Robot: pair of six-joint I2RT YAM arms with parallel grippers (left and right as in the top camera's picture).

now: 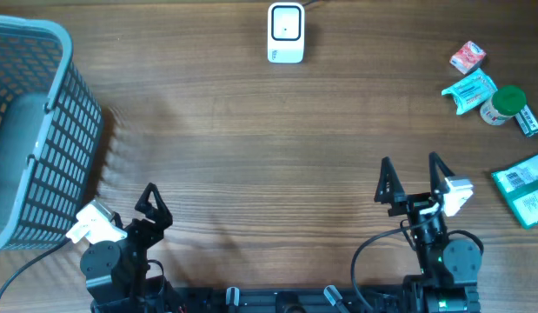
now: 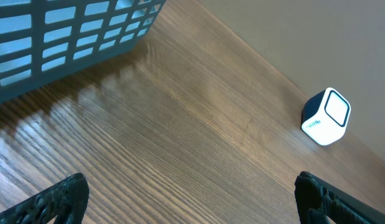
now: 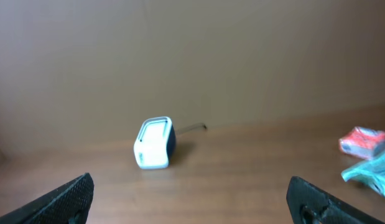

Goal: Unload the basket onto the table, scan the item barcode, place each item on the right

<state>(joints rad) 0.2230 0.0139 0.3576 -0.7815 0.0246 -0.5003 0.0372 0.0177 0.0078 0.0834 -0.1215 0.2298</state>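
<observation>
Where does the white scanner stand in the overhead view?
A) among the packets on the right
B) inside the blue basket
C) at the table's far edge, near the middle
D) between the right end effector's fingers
C: the scanner stands alone at the far edge of the table, apart from the basket and the packets.

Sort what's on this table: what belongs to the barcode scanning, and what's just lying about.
For the job:
scanner
candidate items at right: pink packet, teal packet, green-capped bottle, small dark item, green box

Lying about, probably:
grey basket
</observation>
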